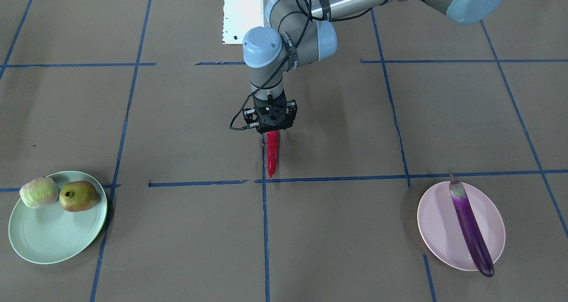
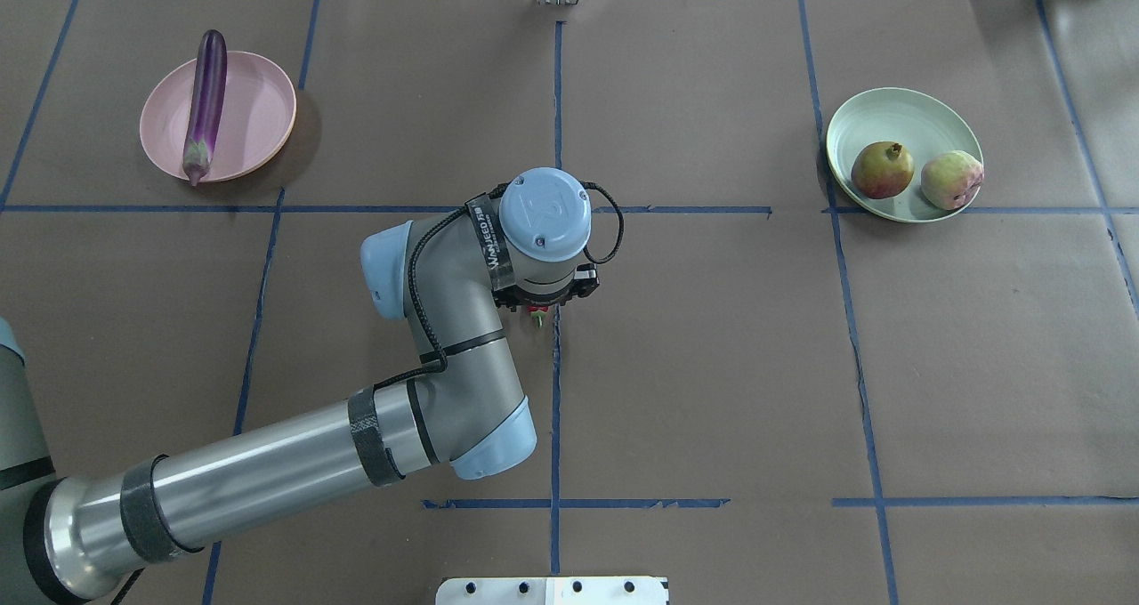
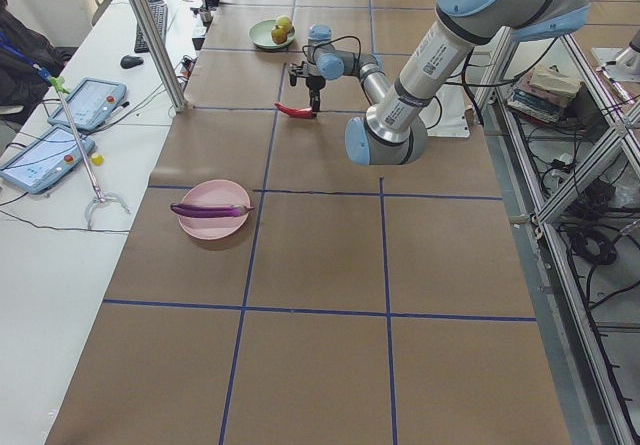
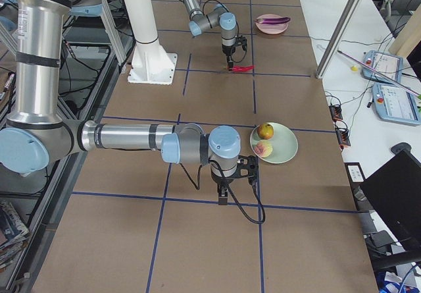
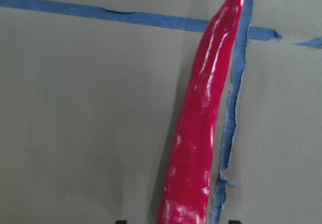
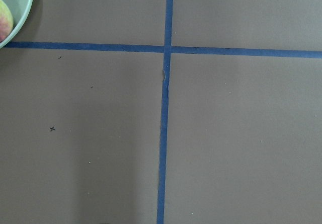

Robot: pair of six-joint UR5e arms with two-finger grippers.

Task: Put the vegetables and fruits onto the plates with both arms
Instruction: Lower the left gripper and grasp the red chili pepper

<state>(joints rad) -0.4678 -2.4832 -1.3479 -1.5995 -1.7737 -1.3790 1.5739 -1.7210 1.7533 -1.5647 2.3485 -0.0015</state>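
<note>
The red chili pepper [image 1: 272,157] lies on the table's middle along a blue tape line. My left gripper [image 1: 272,132] stands straight above its thick end, jaws open on either side of it; the left wrist view shows the chili [image 5: 201,133] between two fingertips that stand apart from it. The purple eggplant [image 1: 470,226] lies across the pink plate [image 1: 437,231]. The green-and-red fruit [image 1: 78,196] and the peach-like fruit [image 1: 39,192] sit on the mint green plate [image 1: 53,240]. My right gripper [image 4: 223,199] hangs beside that plate; it is open.
The white base block [image 1: 242,13] stands at the robot's edge of the table. Blue tape lines [image 6: 163,133] divide the brown surface into squares. A side table with tablets [image 3: 60,135] and metal posts [image 3: 150,35] runs along the far edge.
</note>
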